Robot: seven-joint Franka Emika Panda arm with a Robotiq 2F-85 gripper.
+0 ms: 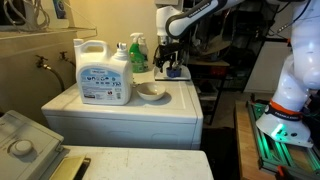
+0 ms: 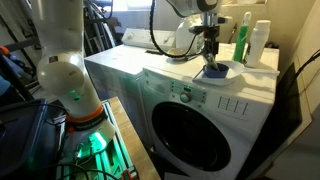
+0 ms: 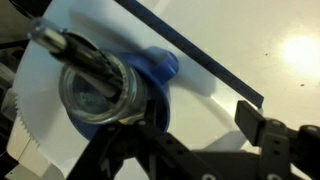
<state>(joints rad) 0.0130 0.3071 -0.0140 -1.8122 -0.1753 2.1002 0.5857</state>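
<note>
The white robot arm (image 1: 205, 12) reaches out high from its base and bends down at the wrist, so the black gripper (image 1: 172, 62) hangs nearly upright over the far corner of the white washing-machine top, the desk (image 1: 120, 110). In both exterior views the gripper's tips are low, just above a small blue round cup (image 1: 175, 73) that stands on a white dustpan at that corner, near the desk's edge. In the wrist view the blue cup (image 3: 112, 95) lies to the left of the gripper (image 3: 185, 140). It holds a clear glass jar, and a dark rod (image 3: 70, 50) sticks out of it toward the upper left. The jaws are closing but still spread wide: one finger (image 3: 255, 125) stands well apart from the cup, the other is just beside it, and nothing is between them. Further along the desk stand a large white detergent jug with a blue label (image 1: 104, 72) and a green spray bottle (image 1: 137, 52), with a shallow white bowl (image 1: 152, 92) in front of them.
</note>
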